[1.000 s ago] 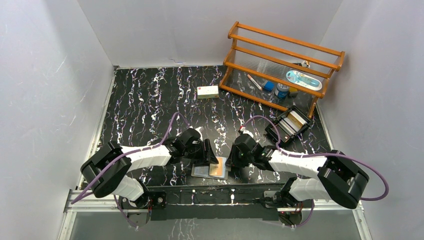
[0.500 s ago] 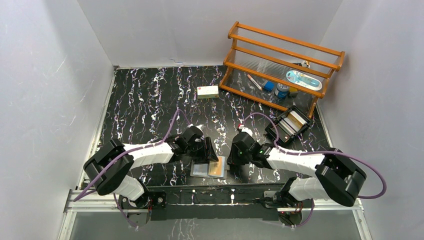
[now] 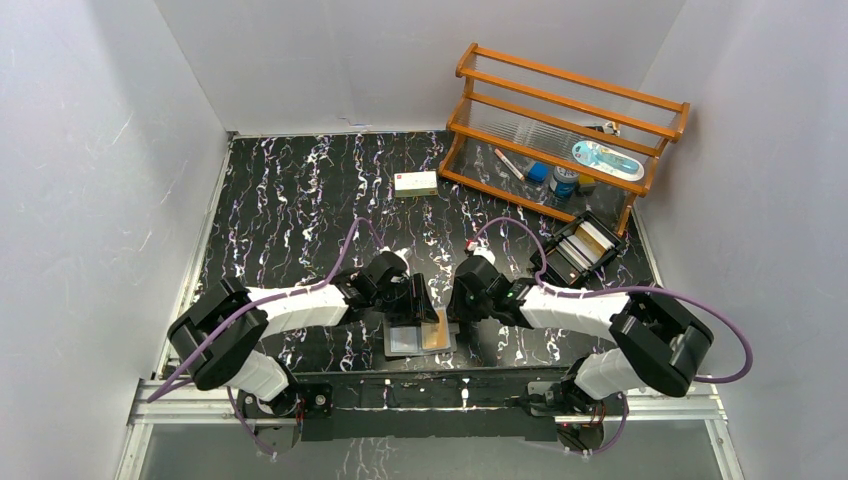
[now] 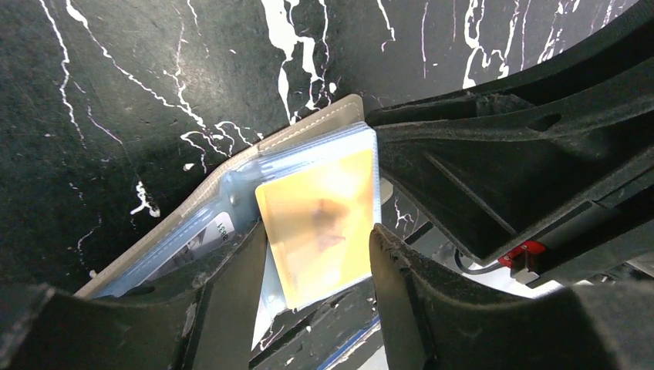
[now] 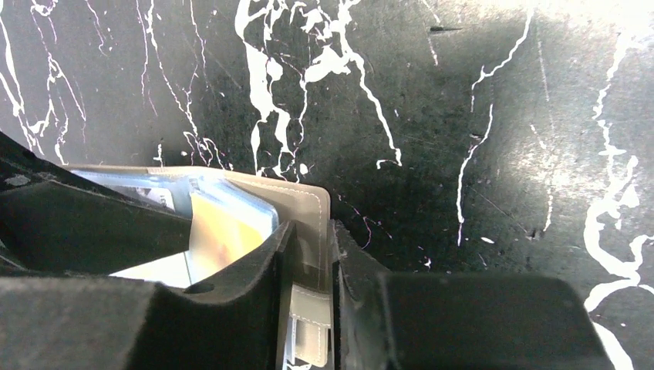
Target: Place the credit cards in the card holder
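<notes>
Left gripper (image 4: 318,231) pinches the tan card (image 4: 308,193) by its sides over the holder (image 4: 293,132); my right gripper (image 5: 312,231) clamps its taupe flap.

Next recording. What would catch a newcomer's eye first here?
Both arms meet over the open card holder at the table's near edge. The right pincer pinches its flap, while a tan card sits on the blue sleeves between the fingers of the left pincer. At the far right stands a wooden rack with small items.
</notes>
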Tool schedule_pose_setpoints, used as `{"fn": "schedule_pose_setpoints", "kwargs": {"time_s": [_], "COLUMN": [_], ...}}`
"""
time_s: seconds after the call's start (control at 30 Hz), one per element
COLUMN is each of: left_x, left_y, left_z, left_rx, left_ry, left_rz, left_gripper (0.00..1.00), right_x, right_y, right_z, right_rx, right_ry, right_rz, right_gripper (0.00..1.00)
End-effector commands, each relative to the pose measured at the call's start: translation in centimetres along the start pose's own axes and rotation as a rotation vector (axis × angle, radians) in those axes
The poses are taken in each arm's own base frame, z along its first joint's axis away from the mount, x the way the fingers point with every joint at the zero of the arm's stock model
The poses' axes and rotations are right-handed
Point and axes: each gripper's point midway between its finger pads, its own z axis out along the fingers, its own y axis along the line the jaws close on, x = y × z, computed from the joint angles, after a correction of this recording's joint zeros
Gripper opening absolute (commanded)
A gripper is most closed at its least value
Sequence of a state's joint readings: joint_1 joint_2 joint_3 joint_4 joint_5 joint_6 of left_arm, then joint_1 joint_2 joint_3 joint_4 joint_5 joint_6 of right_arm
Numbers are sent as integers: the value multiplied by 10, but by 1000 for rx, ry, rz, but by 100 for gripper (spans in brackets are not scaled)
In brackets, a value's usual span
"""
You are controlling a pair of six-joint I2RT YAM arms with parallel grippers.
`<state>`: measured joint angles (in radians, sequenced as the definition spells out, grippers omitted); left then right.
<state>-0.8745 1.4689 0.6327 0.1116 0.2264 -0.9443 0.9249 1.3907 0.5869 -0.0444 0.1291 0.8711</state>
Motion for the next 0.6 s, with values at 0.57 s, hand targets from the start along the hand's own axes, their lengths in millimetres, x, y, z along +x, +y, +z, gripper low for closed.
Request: {"fn": "schedule_pose_setpoints", "kwargs": {"time_s": [0.57], "left_x": [-18], "left_y": [42], "left_z": [-70], "left_rx": [-121], "left_ry": [-65], "left_rz": [-97], "left_gripper": [56], "right_x": [-28], "right_y": [49], "right_z": [-45], "right_rx": [-135], "right_ry": [-29], "right_rz": [2], "right_gripper": [31]}}
